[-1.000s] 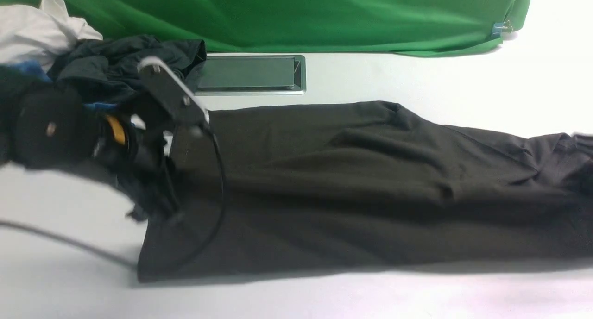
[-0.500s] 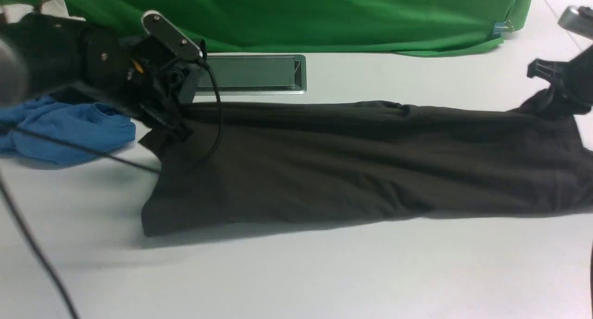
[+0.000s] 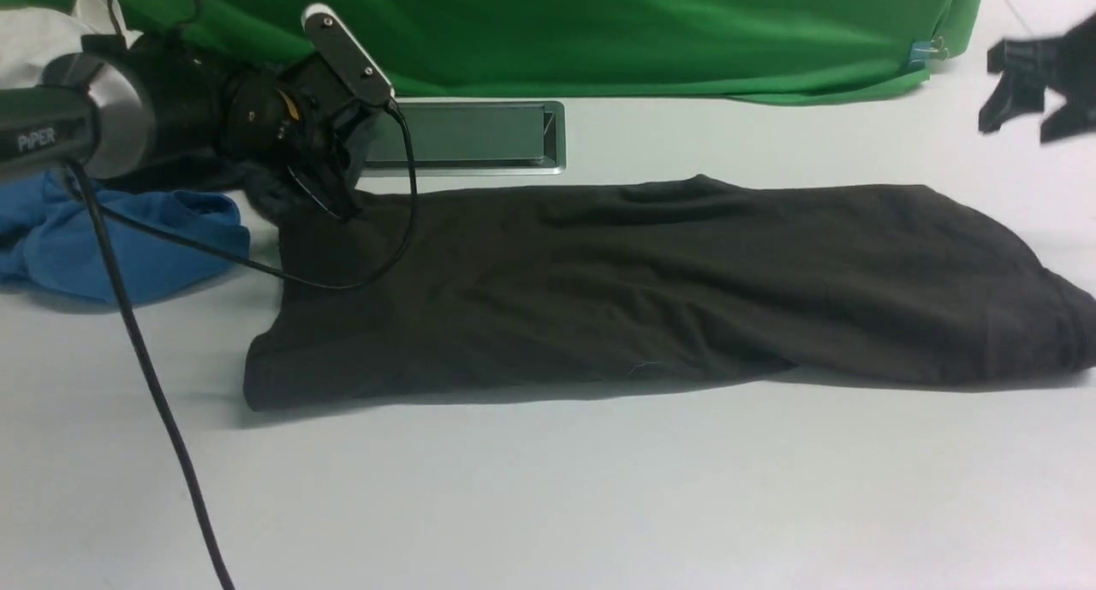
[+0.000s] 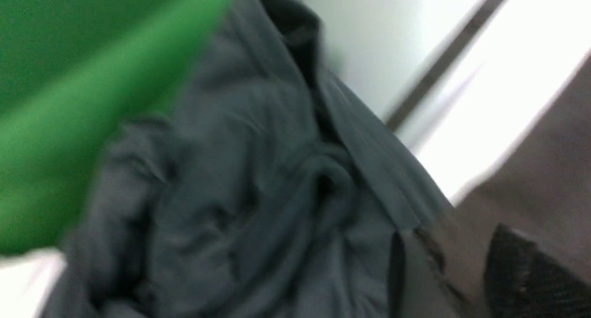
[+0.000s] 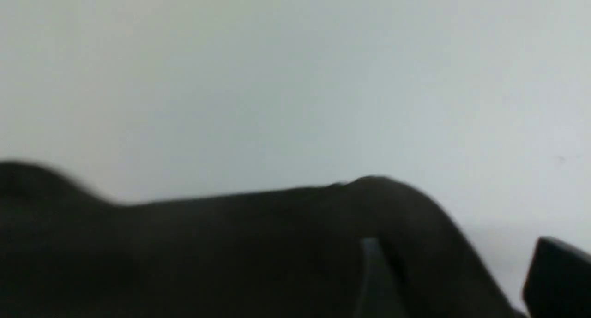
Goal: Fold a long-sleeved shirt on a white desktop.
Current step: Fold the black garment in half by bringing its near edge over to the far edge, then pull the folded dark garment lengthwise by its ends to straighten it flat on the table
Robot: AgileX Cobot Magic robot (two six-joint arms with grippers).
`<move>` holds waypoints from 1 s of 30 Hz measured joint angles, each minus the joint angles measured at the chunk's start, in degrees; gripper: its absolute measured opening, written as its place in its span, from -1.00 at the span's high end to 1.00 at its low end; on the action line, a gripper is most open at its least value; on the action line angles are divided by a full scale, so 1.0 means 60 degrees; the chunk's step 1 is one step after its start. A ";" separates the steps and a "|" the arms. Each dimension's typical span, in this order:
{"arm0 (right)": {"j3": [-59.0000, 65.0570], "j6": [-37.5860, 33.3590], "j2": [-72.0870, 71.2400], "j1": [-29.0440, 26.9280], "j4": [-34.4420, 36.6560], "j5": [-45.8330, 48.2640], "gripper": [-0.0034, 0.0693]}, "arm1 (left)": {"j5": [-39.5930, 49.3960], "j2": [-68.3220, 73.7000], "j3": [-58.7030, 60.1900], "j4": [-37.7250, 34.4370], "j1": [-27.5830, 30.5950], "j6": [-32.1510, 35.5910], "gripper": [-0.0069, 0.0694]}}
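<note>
The long-sleeved shirt (image 3: 651,282) lies flat on the white desktop (image 3: 548,487) as a long dark band, running from left of centre to the right edge of the front view. My left gripper (image 3: 330,203) hangs over the shirt's far left corner. In the left wrist view its fingers (image 4: 521,272) stand apart, open, with the shirt's edge (image 4: 545,170) seen beyond them. My right gripper (image 3: 1027,115) is raised at the back right, apart from the shirt, with its jaws open. The right wrist view shows the shirt's end (image 5: 231,253) beneath the open right gripper (image 5: 461,281).
A blue garment (image 3: 128,247) lies left of the shirt, with a white cloth (image 3: 34,42) behind it. A crumpled dark bluish garment (image 4: 231,193) sits under the left wrist. The grey cable hatch (image 3: 467,136) and green backdrop (image 3: 599,33) lie behind. A black cable (image 3: 154,384) crosses the front left.
Both grippers have opened and let go of the shirt, which has settled flat on the desk. The right gripper has lifted away to the back right; the left has come down slightly.
</note>
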 joint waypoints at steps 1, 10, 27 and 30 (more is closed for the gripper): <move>0.0013 -0.0185 -0.0146 0.0285 0.0000 0.0120 0.05 | -0.0230 0.0000 -0.0012 0.0044 0.0041 0.0000 0.08; 0.0372 -0.1966 0.0825 0.3373 0.0334 -0.1181 0.82 | 0.0676 -0.0275 -0.0573 -0.0305 0.0274 -0.2323 0.23; -0.1497 -0.2279 0.1504 0.2131 0.0003 -0.0989 0.69 | 0.2719 -0.4688 0.2769 -0.5301 -0.2330 -0.0003 0.77; -0.0855 -0.1654 0.0286 0.1166 -0.0964 0.0617 0.63 | 0.2765 -0.6065 0.4116 -0.5332 -0.2735 -0.0141 0.77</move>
